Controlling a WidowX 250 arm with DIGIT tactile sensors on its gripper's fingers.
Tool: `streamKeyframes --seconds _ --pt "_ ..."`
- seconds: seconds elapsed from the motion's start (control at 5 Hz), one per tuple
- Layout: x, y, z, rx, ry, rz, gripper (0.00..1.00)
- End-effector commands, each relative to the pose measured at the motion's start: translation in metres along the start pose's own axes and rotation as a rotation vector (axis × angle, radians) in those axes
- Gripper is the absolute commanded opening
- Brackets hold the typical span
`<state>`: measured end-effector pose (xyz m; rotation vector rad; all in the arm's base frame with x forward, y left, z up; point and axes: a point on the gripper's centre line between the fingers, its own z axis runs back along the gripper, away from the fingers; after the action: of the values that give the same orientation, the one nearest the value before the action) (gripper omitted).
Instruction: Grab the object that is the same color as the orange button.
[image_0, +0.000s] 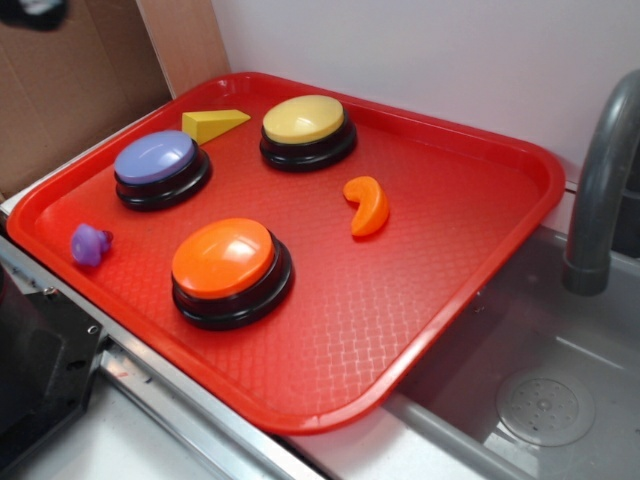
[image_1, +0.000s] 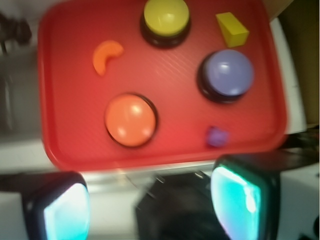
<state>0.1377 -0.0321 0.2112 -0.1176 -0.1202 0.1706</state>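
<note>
- Crescent (image_0: 368, 205), orange, lies on the red tray (image_0: 440, 160) in the exterior view, right of the orange button (image_0: 225, 257), apart from it.
- Wrist view: crescent (image_1: 106, 55) sits up-left of the button (image_1: 130, 119); gripper (image_1: 152, 202) hangs wide apart, empty, off the tray's edge.

The gripper (image_1: 150, 200) had two black fingers (image_1: 245, 200) with rounded corners, each faced with a glossy pale teal pad; the picture was blurred.

Black two-fingered gripper (image_1: 150, 197) hangs high, fingers spread wide apart. Nothing sits between its glowing teal-faced finger pads (image_1: 239, 197).
</note>
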Motion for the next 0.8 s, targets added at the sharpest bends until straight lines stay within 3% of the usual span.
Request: streamKeyframes --seconds 0.0,0.2,0.6 --pt "0.044 -0.042 -0.049 -0.039 -0.082 0.230 1.00" --pt "0.071 -0.059 -0.087 -0.013 -0.117 0.388 1.00" --pt "0.117 -0.066 -0.154 0.054 -0.147 0.530 1.00"
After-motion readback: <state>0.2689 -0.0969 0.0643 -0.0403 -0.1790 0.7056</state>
